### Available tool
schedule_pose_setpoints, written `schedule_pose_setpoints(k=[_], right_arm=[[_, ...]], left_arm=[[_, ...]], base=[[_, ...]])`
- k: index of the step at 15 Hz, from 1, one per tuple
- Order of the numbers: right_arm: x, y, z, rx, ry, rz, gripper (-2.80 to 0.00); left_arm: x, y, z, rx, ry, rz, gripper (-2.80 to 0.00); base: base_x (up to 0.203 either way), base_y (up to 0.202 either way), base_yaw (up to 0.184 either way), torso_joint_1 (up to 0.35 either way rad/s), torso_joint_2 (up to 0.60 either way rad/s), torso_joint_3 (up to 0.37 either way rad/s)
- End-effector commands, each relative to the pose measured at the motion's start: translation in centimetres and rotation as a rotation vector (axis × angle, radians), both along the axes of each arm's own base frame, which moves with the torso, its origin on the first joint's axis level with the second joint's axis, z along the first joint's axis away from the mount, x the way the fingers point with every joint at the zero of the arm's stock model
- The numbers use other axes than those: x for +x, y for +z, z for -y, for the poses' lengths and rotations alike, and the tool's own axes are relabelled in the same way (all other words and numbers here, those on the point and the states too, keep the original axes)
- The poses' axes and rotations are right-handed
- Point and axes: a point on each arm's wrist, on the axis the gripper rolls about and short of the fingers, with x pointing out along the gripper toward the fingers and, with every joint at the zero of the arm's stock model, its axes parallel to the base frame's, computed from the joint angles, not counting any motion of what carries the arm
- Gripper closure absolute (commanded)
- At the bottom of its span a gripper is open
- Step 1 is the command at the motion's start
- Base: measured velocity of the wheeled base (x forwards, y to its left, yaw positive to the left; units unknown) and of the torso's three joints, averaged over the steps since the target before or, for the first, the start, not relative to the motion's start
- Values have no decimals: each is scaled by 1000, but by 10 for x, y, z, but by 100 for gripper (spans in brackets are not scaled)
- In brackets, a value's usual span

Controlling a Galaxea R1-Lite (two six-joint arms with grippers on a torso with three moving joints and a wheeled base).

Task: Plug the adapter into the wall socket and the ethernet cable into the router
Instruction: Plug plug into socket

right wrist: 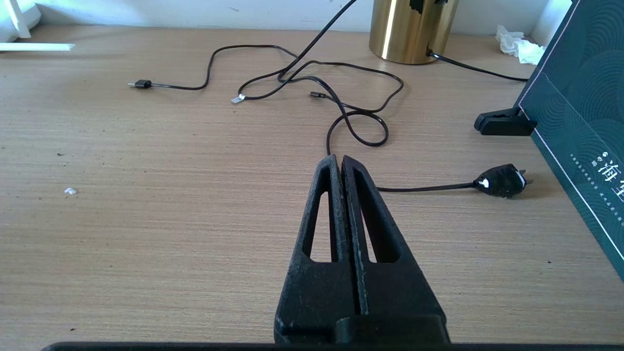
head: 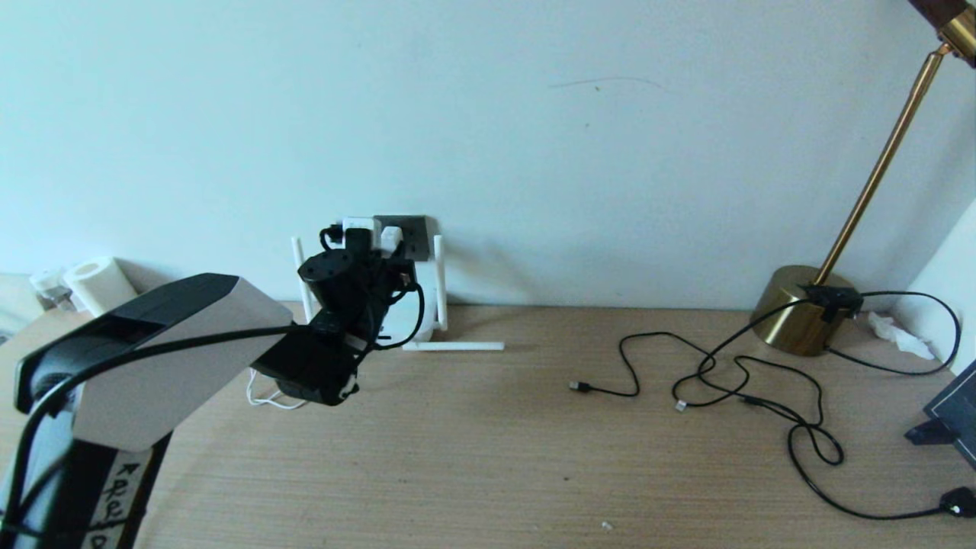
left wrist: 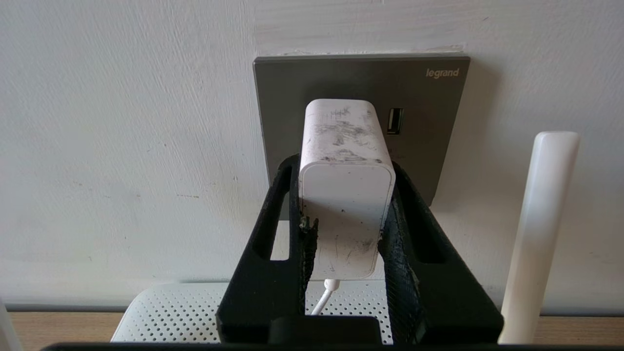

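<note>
Left wrist: left gripper (left wrist: 343, 170) clamping one adapter (left wrist: 346, 190)

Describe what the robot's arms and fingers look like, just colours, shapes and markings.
The left arm has a pale grey shell with black joints, a black cable along it, and a handwritten white label low down. Left gripper: matte black wedge-shaped fingers with slotted cut-outs and worn, textured pads. Right gripper: the same black, slotted, tapering fingers.
</note>
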Motion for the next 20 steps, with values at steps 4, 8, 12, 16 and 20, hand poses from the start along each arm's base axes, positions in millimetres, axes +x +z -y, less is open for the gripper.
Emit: schedule_pose_setpoints(k=[4, 8, 12, 16, 20], right_arm=[[0, 0, 0, 0, 0, -1, 0], [0, 0, 0, 0, 0, -1, 0], [0, 0, 0, 0, 0, -1, 0], [0, 0, 0, 0, 0, -1, 0], [0, 0, 0, 0, 0, -1, 0]], left_arm=[[6, 0, 0, -5, 5, 13, 0], [11, 0, -2, -7, 11, 21, 0], [16, 0, -8, -8, 26, 24, 0], [19, 2, -8, -9, 26, 27, 0], [19, 2, -7, -12, 25, 29, 0]], base=[[0, 0, 0, 0, 0, 0], [0, 0, 0, 0, 0, 0], [0, 0, 0, 0, 0, 0], [0, 0, 0, 0, 0, 0], [0, 0, 0, 0, 0, 0]])
